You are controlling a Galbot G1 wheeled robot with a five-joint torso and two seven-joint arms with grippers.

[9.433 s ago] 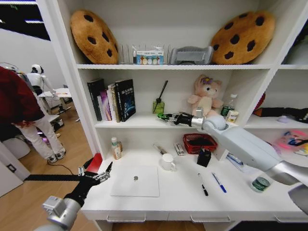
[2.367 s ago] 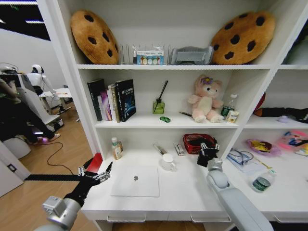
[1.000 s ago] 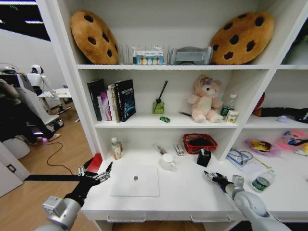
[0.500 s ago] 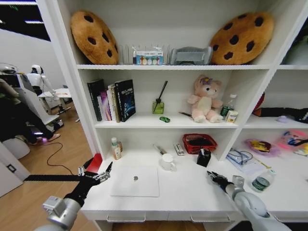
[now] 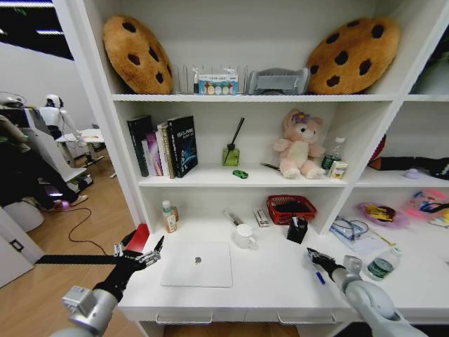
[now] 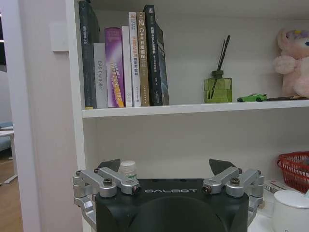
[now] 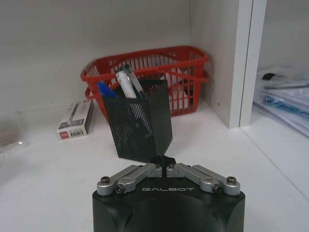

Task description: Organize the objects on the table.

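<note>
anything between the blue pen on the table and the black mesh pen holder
Nothing visible: bare table lies between the blue pen, by the right gripper, and the pen holder. The red basket stands behind the holder.

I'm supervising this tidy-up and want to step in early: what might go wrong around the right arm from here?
The right pincer, shut, is low over the table by a blue pen; a glancing touch might roll the pen away. The black mesh pen holder stands straight ahead of it and looks light, so a push may topple it. The green-labelled bottle stands close beside the forearm and may get knocked.
</note>
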